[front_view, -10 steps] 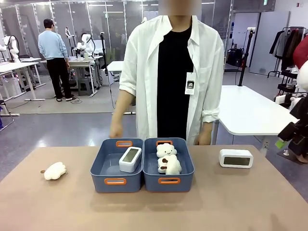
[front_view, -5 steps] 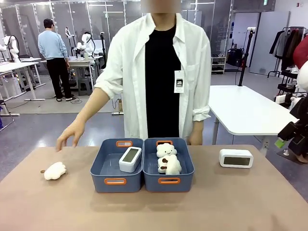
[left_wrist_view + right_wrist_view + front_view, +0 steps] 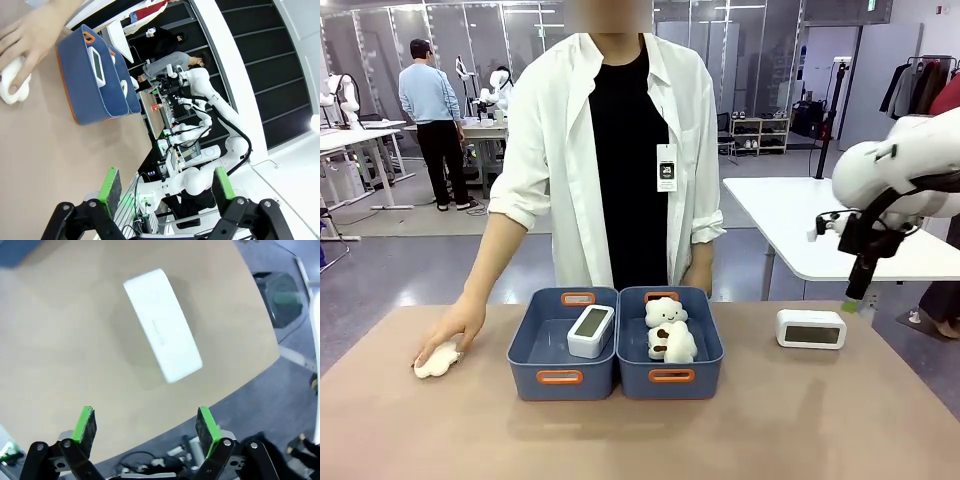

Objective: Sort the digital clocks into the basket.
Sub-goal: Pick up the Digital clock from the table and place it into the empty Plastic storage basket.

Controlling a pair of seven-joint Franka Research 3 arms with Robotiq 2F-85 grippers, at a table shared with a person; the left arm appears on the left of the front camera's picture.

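One white digital clock (image 3: 591,330) lies in the left blue-grey basket (image 3: 527,345), grey screen up. A second digital clock (image 3: 811,328) stands on the table to the right of the bins. My right gripper (image 3: 853,298) hangs above and just right of that clock, apart from it. In the right wrist view this clock (image 3: 162,325) lies ahead of my right gripper (image 3: 145,426), whose fingers stand open and empty. My left gripper (image 3: 166,185) is open and empty, far from the basket (image 3: 80,85) and the clock (image 3: 96,65) inside it.
The adjoining bin (image 3: 705,350) holds white cloud-shaped plush toys (image 3: 666,328). A person stands at the far side, one hand (image 3: 455,328) resting on another plush toy (image 3: 435,362) at the table's left. The right table edge is near the second clock.
My right arm has come into the front view from the right, above the second clock. The person's hand moved left and down onto the plush toy. Both clocks stayed put.
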